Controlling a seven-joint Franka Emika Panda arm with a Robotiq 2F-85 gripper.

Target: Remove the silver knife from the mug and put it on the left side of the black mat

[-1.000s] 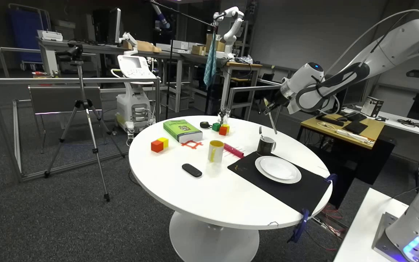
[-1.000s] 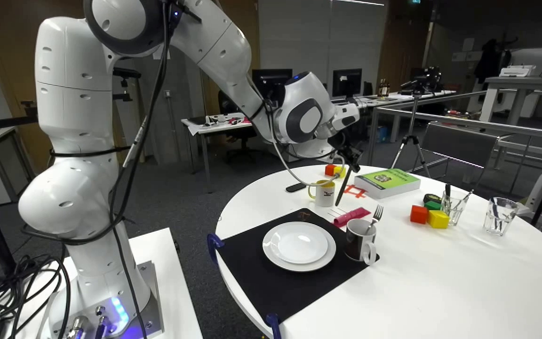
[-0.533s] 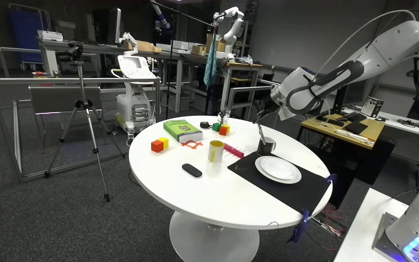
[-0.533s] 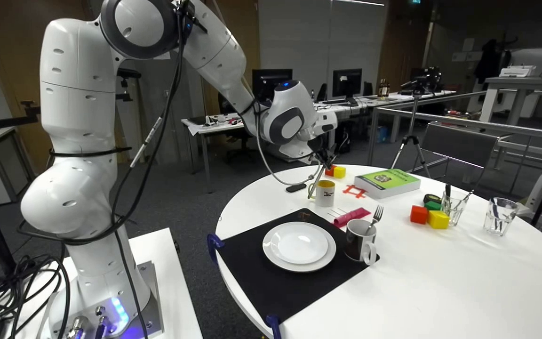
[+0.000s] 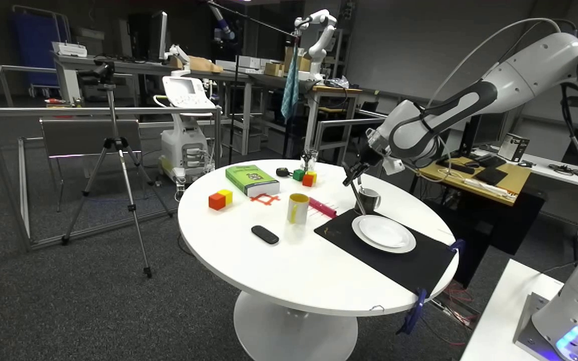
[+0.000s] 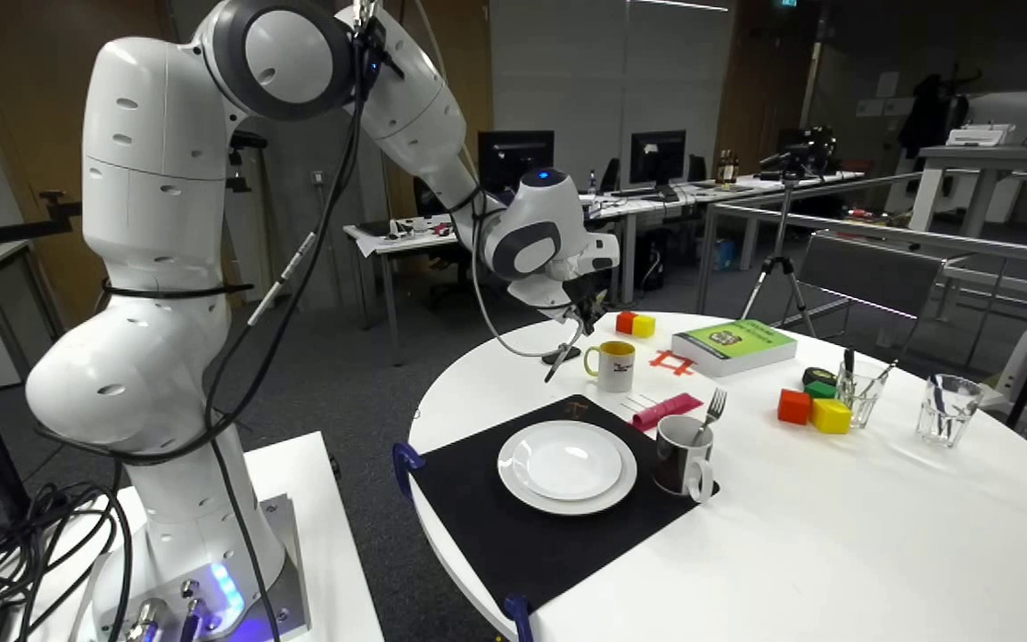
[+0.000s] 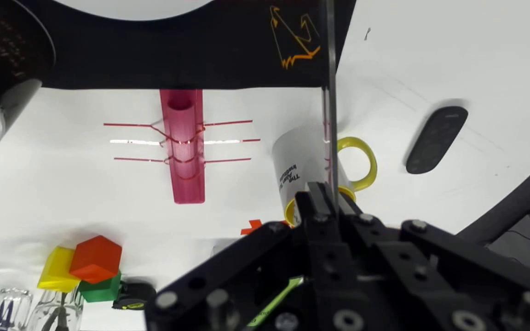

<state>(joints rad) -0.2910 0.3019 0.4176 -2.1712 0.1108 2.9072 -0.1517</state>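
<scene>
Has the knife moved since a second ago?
Yes: in an exterior view the knife has gone from right of the yellow-handled mug to left of it.

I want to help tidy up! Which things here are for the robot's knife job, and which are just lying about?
For the job:
silver knife, held in the gripper
dark mug
black mat, where the knife goes

Not for the job:
white plates
fork in the dark mug
yellow-and-white mug
green book
coloured blocks
drinking glasses
pink strip

The tool [image 7: 334, 198] grips the slim silver knife [image 7: 332, 110].
</scene>
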